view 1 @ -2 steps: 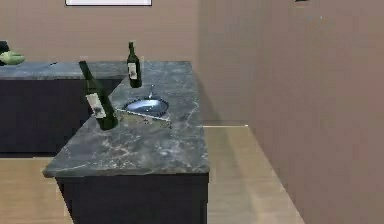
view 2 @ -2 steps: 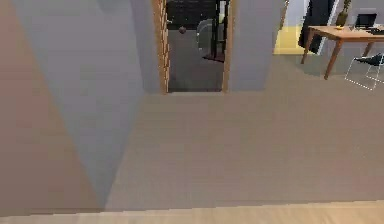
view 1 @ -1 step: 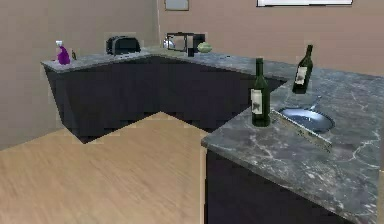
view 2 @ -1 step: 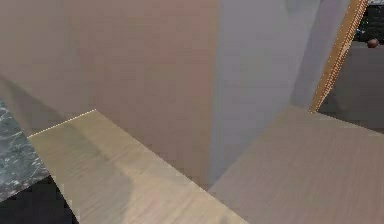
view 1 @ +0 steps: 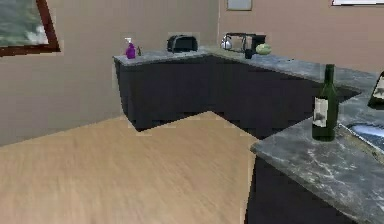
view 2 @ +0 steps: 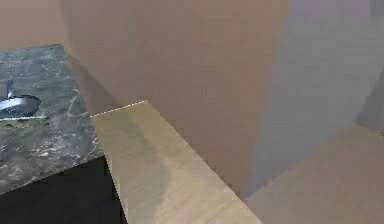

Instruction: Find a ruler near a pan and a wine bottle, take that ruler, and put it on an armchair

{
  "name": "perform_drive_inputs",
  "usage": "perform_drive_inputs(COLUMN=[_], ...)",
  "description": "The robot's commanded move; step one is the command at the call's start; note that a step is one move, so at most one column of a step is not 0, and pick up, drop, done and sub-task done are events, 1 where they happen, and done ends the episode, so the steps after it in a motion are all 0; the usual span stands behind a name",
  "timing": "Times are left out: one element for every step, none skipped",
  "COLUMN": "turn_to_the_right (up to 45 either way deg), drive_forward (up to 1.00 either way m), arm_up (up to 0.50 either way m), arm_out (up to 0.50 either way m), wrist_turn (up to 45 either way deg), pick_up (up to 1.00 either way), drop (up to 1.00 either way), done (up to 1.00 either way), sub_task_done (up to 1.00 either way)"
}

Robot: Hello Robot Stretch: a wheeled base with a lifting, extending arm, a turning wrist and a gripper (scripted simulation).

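Observation:
A dark green wine bottle (view 1: 324, 103) with a pale label stands upright on the grey stone counter (view 1: 310, 150) at the forward view's right. Part of a second dark bottle (view 1: 377, 90) shows at the right edge. Beside them a metal pan lies on the counter, and the pan (view 2: 15, 104) appears again at the arm side view's left.
A dark L-shaped counter (view 1: 180, 62) runs along the back wall with a purple soap bottle (view 1: 130, 48), a toaster (view 1: 181, 43), a microwave-like box (view 1: 243, 42) and a green round thing (view 1: 264, 48). Wooden floor (view 1: 110, 170) lies open in front. A framed picture (view 1: 25, 25) hangs at left.

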Motion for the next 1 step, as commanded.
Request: perform_drive_inputs(turn_to_the_right=[0.0], drive_forward=[0.7], arm_up=[0.0], arm_out=[0.0], wrist_turn=[0.0], pick_up=[0.0], drop=[0.0], done=[0.0], sub_task_done=[0.0])
